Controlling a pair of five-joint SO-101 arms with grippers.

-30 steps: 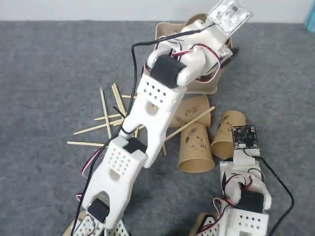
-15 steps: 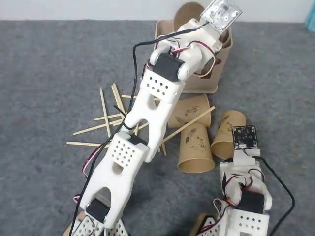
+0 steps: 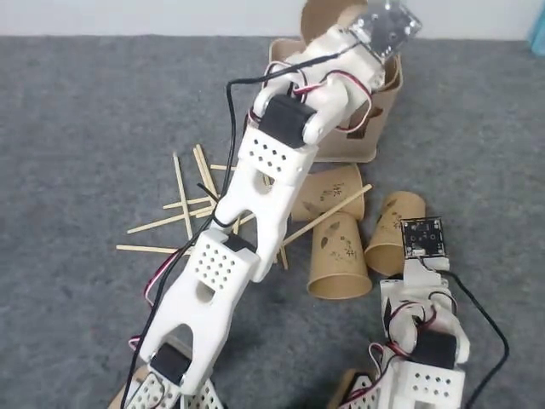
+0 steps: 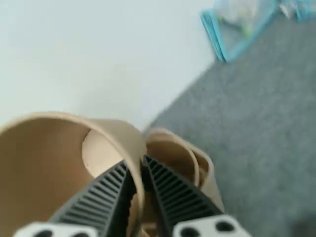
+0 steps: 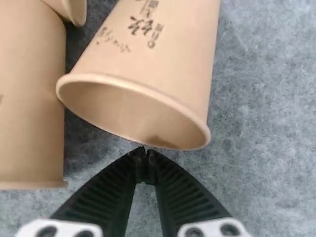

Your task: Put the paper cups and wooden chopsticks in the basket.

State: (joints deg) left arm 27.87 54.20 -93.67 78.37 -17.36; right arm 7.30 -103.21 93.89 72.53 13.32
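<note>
Grey carpet (image 3: 85, 111) covers the whole work surface, and the tan basket (image 3: 379, 111) sits at its far edge. The left arm (image 3: 255, 196) stretches right across the carpet to the basket, with its wrist up over the rim. From there the left gripper (image 4: 136, 165) holds a paper cup (image 3: 328, 17) just above the basket. Its two black fingers are pinched on the cup's wall, one inside the mouth and one outside. Another tan cup mouth (image 4: 170, 150) shows just behind the held one, though I can't tell how deep it sits in the basket. Three more cups lie on their sides on the arms' side of the basket. One (image 3: 332, 192) is almost against the basket's front wall, one (image 3: 339, 256) lies a little further out, and a third (image 3: 393, 223) is beside that. The right arm (image 3: 421, 341) is well back from the basket, low over that third cup. The right gripper (image 5: 144, 153) has its fingers pressed together, with the tips right at the cup's rim. Wooden chopsticks (image 3: 179, 209) are scattered loose on the carpet in front of the basket's left corner, partly under the left arm. One long stick (image 3: 341, 207) lies slanted across the cup nearest the basket.
</note>
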